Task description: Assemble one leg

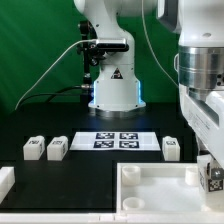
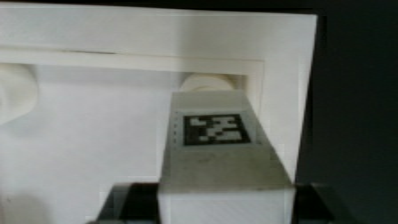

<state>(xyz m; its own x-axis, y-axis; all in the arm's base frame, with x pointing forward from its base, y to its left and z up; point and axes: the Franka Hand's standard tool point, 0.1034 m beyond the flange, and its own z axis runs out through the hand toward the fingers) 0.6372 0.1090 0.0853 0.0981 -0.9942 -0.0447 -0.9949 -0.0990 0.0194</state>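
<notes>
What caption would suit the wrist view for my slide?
The gripper holds a tagged white leg, its tip near an inner corner of the white tray-shaped part.

No readable text or numbers. Square tag mark on leg point(image 2: 221, 150); four tags on marker board point(image 1: 117, 140).

Black tabletop point(image 1: 72, 180), matte, evenly lit, without hard shadows. Behind its far edge, green cloth backdrop point(image 1: 30, 50), unevenly shaded, seen mostly beyond the far left corner in the exterior view. Near the middle of the far edge, flat on the black surface, the marker board point(image 1: 116, 139). In the wrist view, same black surface point(image 2: 365, 120), visible only as a narrow dark strip, blurred and featureless.
</notes>
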